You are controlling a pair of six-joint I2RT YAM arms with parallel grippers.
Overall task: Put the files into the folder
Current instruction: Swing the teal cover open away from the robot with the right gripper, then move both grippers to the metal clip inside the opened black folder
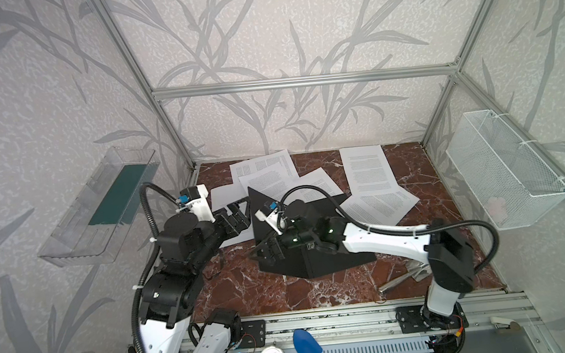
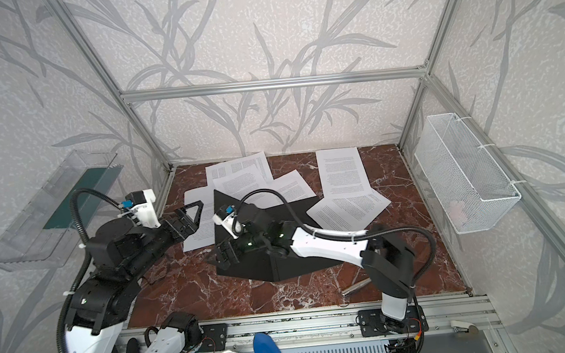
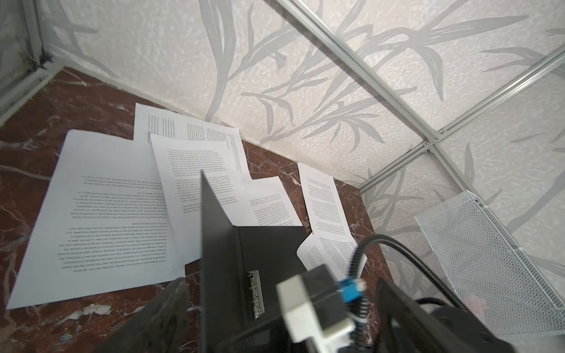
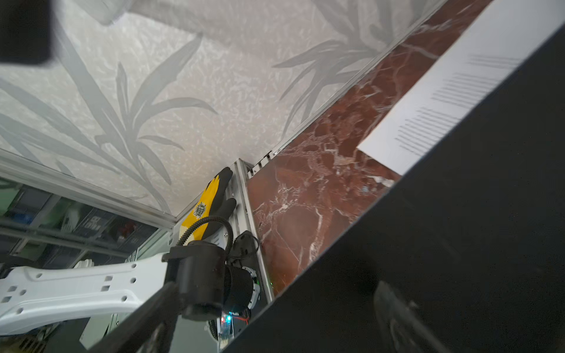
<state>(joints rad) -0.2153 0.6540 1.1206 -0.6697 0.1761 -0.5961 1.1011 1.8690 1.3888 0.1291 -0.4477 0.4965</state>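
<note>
Left gripper (image 1: 240, 213) gapes wide, gripping nothing, just beside the folder's (image 1: 326, 257) raised cover. I see my right gripper (image 1: 269, 251) equally spread at its edge. The matte black folder lies open mid-table, metal clip (image 3: 255, 293) showing. Thin white printed files (image 1: 367, 170) lie scattered behind it on the red-brown marble tabletop (image 1: 249, 292), under leaf-patterned walls (image 1: 296, 26).

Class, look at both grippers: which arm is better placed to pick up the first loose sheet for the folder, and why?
Left, probably. The left gripper hangs open at the leftmost sheet, while the right gripper is open over the black inside of the folder.
</note>
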